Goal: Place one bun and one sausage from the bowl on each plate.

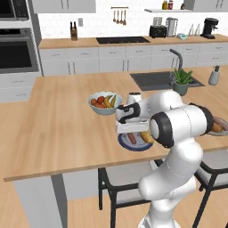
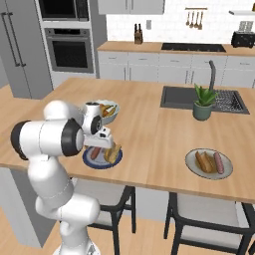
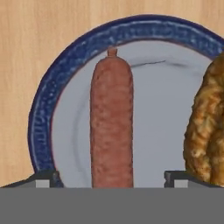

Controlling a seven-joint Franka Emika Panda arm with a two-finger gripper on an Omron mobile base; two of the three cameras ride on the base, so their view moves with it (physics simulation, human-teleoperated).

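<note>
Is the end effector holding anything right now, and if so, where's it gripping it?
Nothing is held. The end effector is open, its fingertips either side of the sausage that lies on the blue-rimmed plate beside a bun.

The wooden counter (image 2: pixel 149 134) carries two plates (image 2: pixel 101 158) (image 2: pixel 209 164), fruit bowl (image 1: pixel 104 103), plant (image 2: pixel 203 102).

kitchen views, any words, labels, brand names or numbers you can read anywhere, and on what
None can be read.
Oven and microwave: control panels show no legible marks.
Toaster, coffee machine, soap bottle: no label visible.
Blue-rimmed plate, sausage and bun in the hand view: no print.
</note>
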